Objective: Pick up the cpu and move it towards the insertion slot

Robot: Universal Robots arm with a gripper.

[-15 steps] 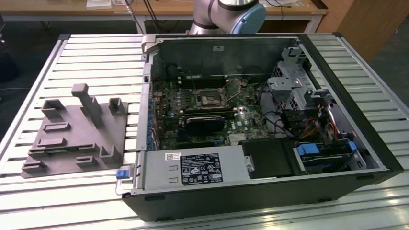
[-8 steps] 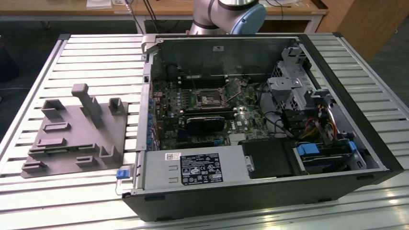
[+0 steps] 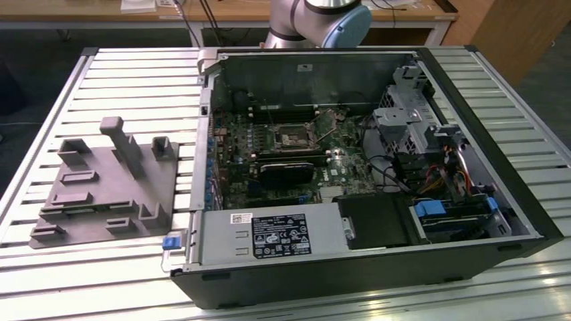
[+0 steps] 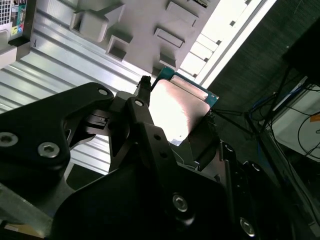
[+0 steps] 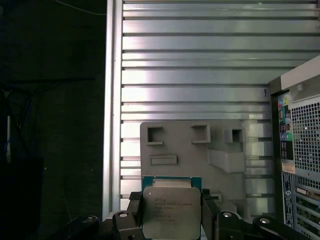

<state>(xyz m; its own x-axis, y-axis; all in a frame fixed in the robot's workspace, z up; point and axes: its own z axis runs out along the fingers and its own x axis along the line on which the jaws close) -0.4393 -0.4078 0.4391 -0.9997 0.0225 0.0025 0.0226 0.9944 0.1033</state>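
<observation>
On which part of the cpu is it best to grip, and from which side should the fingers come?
By two opposite edges. The cpu is a thin flat square, so only its rim offers parallel faces; the fingers come from either side, leaving the metal top bare, as the gripper holds it now.

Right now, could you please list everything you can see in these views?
cpu: one, silvery-grey, teal-edged, in the gripper, near the fixture plate.
insertion slot: one, dark, silver-framed, on the motherboard.
fixture plate: one, grey, on the table, at the exterior view's left of the case.
computer case: one, black, open, on the table.
table: one, silver, slatted.
arm: one, silver and pale blue, behind the case.
gripper: one, black, shut on the cpu.
</observation>
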